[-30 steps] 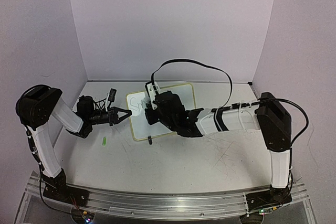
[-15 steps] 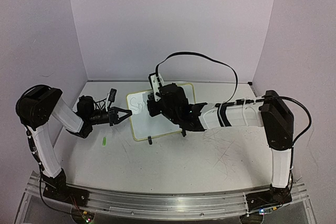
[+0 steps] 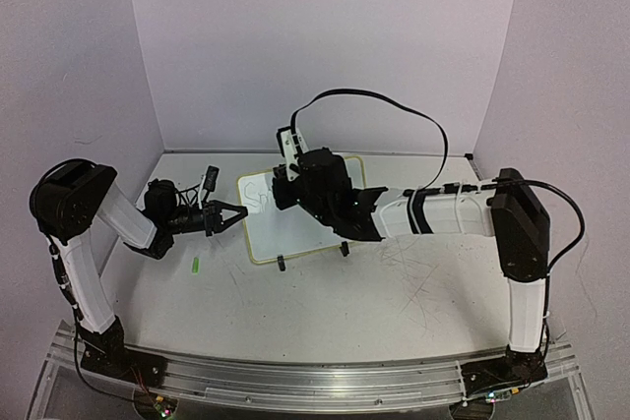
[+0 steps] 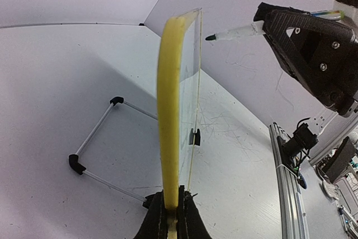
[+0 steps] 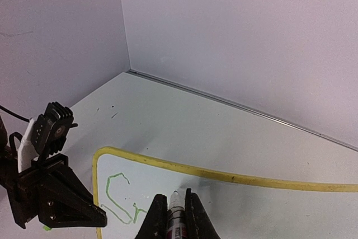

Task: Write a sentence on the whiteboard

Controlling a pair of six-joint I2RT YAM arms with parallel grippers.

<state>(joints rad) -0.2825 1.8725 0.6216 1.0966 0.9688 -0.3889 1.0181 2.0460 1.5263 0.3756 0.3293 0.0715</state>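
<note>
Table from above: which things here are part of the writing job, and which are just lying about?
In use: whiteboard, green writing, marker, left fingers clamping the board's edge, right fingers holding the marker.
Lying about: small green piece on the table.

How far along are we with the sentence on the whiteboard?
Barely started. Done: only the first green letters, roughly "Sm", sit near one corner of the whiteboard. In hand: the right fingers grip the marker, its tip at or just off the board right after those letters, and the left fingers clamp the board's yellow edge. Left: nearly the whole sentence, since the rest of the visible board is blank.
</note>
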